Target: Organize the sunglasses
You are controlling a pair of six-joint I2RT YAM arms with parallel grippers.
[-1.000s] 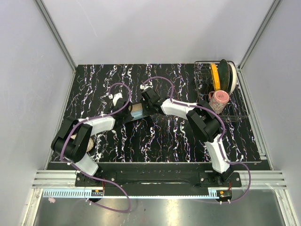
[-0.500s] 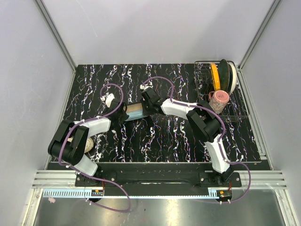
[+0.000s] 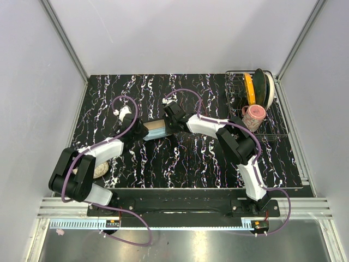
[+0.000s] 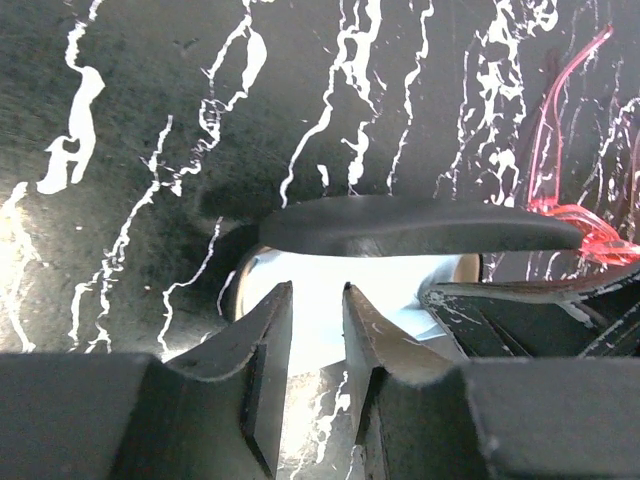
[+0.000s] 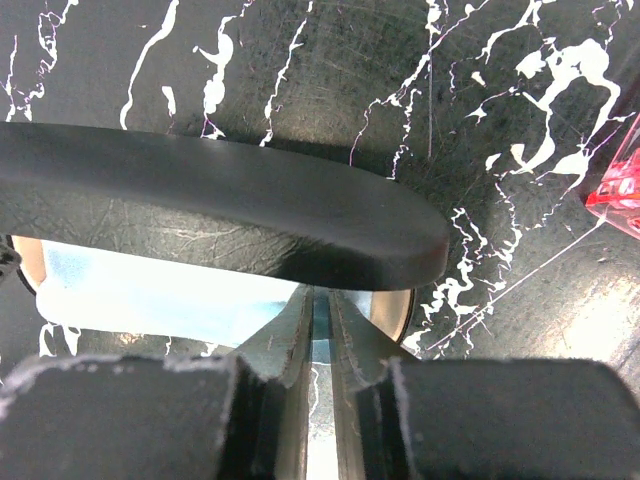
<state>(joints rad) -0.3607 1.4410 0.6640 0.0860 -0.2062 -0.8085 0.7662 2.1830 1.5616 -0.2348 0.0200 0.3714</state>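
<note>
The black oblong case point(image 3: 156, 130) lies open mid-table, its lid point(image 4: 420, 225) raised over a light blue cloth point(image 5: 150, 295) inside. My right gripper point(image 5: 320, 325) is shut on the cloth's edge at the case's right end, under the lid point(image 5: 200, 210). At the case's left end my left gripper point(image 4: 317, 320) is open, a narrow gap between its fingers and nothing in it. The red-pink sunglasses point(image 4: 570, 130) lie on the table just beyond the case, seen at the right edge point(image 5: 620, 180) of the right wrist view. The arms hide them from above.
A wire dish rack point(image 3: 272, 134) stands at the back right with upright yellow and green plates point(image 3: 259, 87) and a pink cup point(image 3: 254, 115). A pale rounded object point(image 3: 101, 169) lies beside the left arm's elbow.
The left arm has risen a little at the case's left end, and its jaws have parted. The right arm and case have stayed put.
</note>
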